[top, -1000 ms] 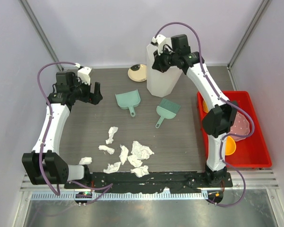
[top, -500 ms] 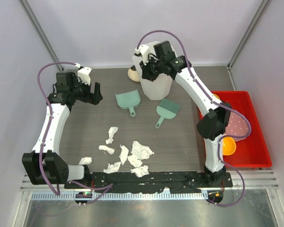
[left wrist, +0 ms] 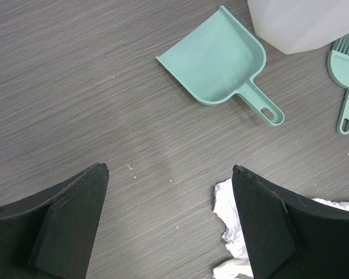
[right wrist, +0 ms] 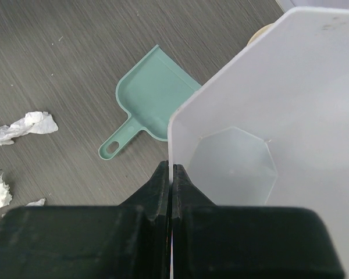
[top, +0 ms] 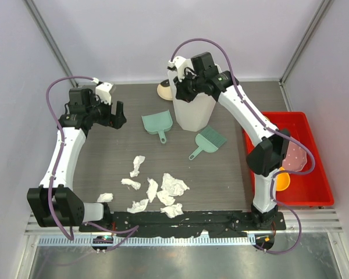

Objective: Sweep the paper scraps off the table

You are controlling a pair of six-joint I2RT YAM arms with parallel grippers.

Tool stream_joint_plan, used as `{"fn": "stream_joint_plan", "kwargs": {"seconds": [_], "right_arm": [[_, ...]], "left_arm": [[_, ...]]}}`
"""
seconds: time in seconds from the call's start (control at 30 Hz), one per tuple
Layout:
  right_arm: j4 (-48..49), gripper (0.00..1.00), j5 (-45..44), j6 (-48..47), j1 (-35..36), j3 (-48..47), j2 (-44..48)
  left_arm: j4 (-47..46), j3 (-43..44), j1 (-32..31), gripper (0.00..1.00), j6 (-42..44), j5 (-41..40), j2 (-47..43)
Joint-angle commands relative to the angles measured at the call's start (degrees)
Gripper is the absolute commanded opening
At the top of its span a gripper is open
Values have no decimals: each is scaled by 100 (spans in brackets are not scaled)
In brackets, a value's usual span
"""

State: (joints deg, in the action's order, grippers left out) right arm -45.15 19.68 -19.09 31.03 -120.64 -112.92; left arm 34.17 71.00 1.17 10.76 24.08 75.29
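The paper scraps (top: 154,189) lie clustered near-left on the worktop (top: 232,174), feather-light and limp, so we would take the brush (top: 208,140) by its handle; the left end effector (left wrist: 168,192) gapes empty, and the right end effector (right wrist: 171,171) pinches the bin (top: 192,113) by its rim.

Half-hidden things, top view
Upper centre, the bin (top: 192,113) covers part of a beige disc (top: 163,89); lower right, an arm (top: 267,154) overlaps the orange bowl (top: 284,181).

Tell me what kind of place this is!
Probably a robot testing booth: two robot arms bolted at the edge of a table, plain pale walls, and paper scraps, dustpan and brush set out.
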Motion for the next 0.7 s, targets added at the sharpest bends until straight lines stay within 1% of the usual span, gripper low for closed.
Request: {"fn": "stream_joint_plan", "kwargs": {"seconds": [0.0, 0.03, 0.07, 0.1, 0.13, 0.17, 0.2, 0.33, 0.47, 0.5, 0.53, 0.57, 0.6, 0.63, 0.67], "right_arm": [[-372, 1, 168, 230, 53, -319, -387], [-416, 4, 159, 230, 53, -398, -432], [-434, 13, 80, 239, 53, -425, -458], [-451, 39, -7, 257, 61, -425, -476], [-486, 53, -87, 257, 70, -425, -476], [-495, 61, -148, 213, 96, -417, -450], [-504, 75, -184, 213, 105, -390, -415], [-93, 82, -245, 239, 114, -119, -29], [199, 86, -666, 336, 140, -240, 402], [243, 87, -754, 397, 141, -302, 455], [382, 88, -999, 450, 141, -389, 525], [479, 89, -1141, 494, 141, -408, 656], [593, 90, -1307, 590, 141, -408, 736], [786, 90, -1631, 721, 141, -416, 798], [858, 90, -1739, 792, 141, -417, 842]], "left_arm": [[-60, 28, -3, 91, -22, 141, -155], [-60, 28, -11, 91, 4, 141, -163], [-51, 19, -11, 91, 13, 133, -172], [-42, 10, -11, 91, 22, 132, -181], [-16, 10, -20, 91, 48, 124, -172], [-16, 10, -3, 91, 49, 124, -172], [1, 19, -11, 91, 49, 124, -163], [45, 63, -11, 91, -65, 141, -120], [116, 177, -12, 91, -539, -25, -76], [133, 212, -46, 90, -871, -113, -75], [186, 221, -64, 88, -1005, -209, -15], [256, 247, -230, 80, -1050, -428, 21], [352, 308, -457, 76, -1389, -534, 91], [545, 344, -573, 73, -1515, -640, 222], [634, 396, -713, 70, -1664, -754, 319]]}}
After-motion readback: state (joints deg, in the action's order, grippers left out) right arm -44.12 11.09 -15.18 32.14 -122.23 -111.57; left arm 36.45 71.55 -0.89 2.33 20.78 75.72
